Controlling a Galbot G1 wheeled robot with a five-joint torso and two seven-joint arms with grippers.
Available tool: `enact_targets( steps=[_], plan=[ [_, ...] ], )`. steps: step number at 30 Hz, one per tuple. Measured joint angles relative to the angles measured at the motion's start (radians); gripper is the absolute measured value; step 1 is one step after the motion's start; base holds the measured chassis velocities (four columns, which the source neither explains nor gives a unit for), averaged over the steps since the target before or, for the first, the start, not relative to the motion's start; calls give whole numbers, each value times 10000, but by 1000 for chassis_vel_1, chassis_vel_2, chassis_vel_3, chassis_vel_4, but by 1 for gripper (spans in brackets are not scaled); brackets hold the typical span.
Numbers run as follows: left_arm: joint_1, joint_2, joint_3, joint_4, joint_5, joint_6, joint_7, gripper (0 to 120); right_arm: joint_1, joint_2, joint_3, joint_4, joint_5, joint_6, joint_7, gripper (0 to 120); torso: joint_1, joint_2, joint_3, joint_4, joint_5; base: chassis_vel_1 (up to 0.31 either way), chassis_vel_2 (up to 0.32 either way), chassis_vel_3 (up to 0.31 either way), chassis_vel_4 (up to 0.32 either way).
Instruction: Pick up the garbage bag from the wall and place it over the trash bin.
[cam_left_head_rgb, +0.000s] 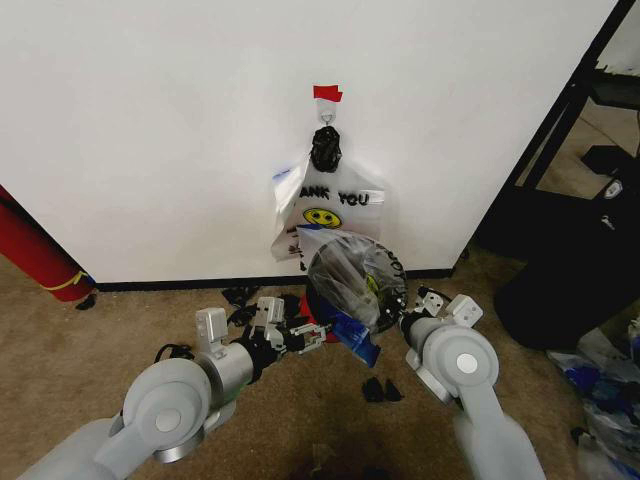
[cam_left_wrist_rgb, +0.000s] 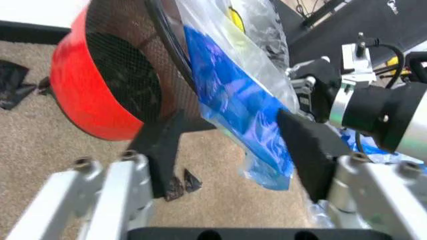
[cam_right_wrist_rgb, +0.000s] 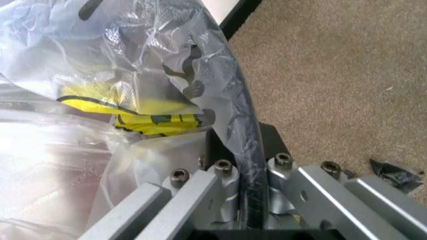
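Observation:
The trash bin is standing on the carpet just below the wall, its mouth facing me. The crinkly garbage bag is spread over that mouth, and a blue printed part hangs down. My right gripper is shut on the bin's rim, with bag film pinched under its fingers. My left gripper is open, its fingers either side of the hanging blue plastic, beside the bin's red base.
A white THANK YOU bag hangs from the hook under red tape. A red roll leans at the left. Black scraps lie on the carpet. A black rack and a dark bag stand at the right, with plastic litter nearby.

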Motion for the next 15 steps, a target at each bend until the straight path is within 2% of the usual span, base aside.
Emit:
enact_targets(
  steps=[1,2,3,6,8,13,15],
  plan=[
    [0,0,0,0,0,0,0,56,0,0,0,0,0,0,0,0,0,0,0,0,0,0,0,0,0],
    [-8,-26,40,33,0,-14,12,51,20,9,-1,0,11,28,1,0,0,0,0,0,0,0,0,0,0],
    [-72,-117,125,176,1,-63,54,38,53,43,-37,0,13,65,1,0,0,0,0,0,0,0,0,0,0],
    [-93,-241,128,266,75,-88,109,25,29,41,-48,3,-2,68,7,0,0,0,0,0,0,0,0,0,0],
    [-103,-309,82,296,105,-89,131,22,11,34,-45,13,-2,67,9,0,0,0,0,0,0,0,0,0,0],
    [-235,-242,-69,367,93,-103,165,0,3,-12,1,44,0,54,20,0,0,0,0,0,0,0,0,0,0],
    [-270,-192,-81,364,67,-104,169,0,27,-12,26,44,1,54,22,0,0,0,0,0,0,0,0,0,0]
  ],
)
